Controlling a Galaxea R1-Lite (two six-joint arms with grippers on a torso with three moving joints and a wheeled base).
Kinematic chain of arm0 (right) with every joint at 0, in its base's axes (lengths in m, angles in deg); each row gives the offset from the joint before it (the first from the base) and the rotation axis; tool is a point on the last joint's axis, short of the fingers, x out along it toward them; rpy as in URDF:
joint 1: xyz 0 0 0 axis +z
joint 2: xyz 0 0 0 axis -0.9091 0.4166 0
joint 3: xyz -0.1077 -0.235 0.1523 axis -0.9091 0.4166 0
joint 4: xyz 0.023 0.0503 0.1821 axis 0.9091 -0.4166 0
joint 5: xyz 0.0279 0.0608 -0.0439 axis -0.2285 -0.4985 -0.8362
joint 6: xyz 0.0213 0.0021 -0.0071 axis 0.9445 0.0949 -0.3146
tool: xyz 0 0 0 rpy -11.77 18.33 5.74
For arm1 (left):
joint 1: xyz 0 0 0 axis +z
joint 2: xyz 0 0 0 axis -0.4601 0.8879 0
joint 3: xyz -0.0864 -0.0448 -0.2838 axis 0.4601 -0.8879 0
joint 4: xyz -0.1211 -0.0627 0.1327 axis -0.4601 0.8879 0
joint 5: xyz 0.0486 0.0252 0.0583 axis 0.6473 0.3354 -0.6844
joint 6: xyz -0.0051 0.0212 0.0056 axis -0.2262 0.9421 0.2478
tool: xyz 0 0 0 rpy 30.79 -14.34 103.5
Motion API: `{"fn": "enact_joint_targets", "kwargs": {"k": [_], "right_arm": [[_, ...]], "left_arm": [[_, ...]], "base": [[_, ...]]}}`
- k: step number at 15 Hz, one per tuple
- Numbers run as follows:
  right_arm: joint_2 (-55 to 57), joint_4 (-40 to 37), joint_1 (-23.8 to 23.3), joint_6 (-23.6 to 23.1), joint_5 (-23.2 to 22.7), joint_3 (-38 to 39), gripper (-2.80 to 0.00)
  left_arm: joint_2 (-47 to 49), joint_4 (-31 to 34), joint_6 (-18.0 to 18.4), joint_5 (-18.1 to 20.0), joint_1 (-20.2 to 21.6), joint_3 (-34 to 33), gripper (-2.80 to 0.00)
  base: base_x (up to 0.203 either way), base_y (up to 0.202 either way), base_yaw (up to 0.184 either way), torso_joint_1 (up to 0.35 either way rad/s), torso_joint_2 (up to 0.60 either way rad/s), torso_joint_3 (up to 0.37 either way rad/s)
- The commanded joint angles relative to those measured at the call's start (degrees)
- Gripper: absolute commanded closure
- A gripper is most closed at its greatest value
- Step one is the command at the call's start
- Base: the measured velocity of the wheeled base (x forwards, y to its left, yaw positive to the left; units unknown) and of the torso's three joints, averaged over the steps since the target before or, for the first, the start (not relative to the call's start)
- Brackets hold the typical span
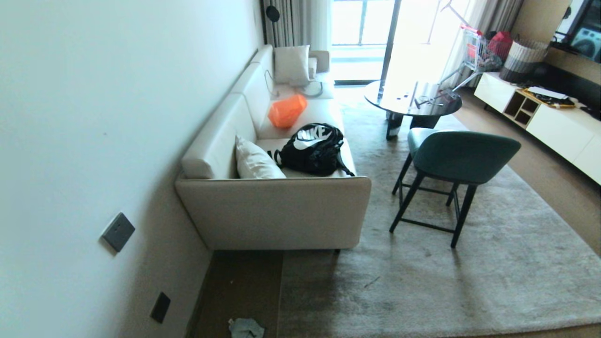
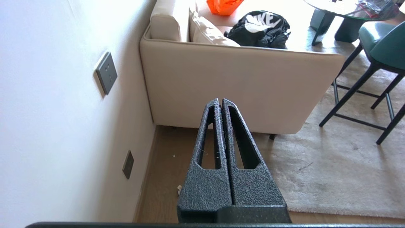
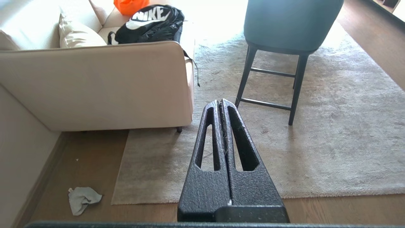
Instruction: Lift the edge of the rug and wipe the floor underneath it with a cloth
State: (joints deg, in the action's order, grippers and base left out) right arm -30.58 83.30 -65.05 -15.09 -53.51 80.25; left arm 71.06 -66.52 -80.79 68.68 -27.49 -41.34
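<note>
Rug [image 1: 469, 263], flat, long axis running from near to far beside the sofa [image 1: 281, 216]. Its near left corner shows only in the right wrist view, with the crumpled cloth [image 3: 83, 199] just left of it on the bare floor [image 3: 85, 158]. Left gripper [image 2: 220, 102] and right gripper [image 3: 221, 103]: fingers pressed together, empty, above the floor.

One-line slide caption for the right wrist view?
Shut right gripper above the rug; cloth crumpled on the floor.

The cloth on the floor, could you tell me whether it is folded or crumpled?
Crumpled. The cloth lies in a loose, wrinkled heap on the bare floor, beside the rug corner, not on it.
</note>
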Motion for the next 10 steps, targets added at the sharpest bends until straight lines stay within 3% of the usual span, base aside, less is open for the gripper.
{"fn": "enact_joint_targets", "kwargs": {"k": [1,10], "right_arm": [[0.07,0.05,0.02,0.03,0.01,0.00,0.00],[0.07,-0.04,0.02,0.20,0.01,0.00,0.00]], "left_arm": [[0.00,-0.04,-0.06,-0.04,0.01,0.00,0.00],[0.00,-0.04,-0.06,-0.04,0.01,0.00,0.00]], "base": [[0.000,0.000,0.000,0.139,-0.35,-0.200],[0.000,0.000,0.000,0.146,-0.33,-0.184]]}}
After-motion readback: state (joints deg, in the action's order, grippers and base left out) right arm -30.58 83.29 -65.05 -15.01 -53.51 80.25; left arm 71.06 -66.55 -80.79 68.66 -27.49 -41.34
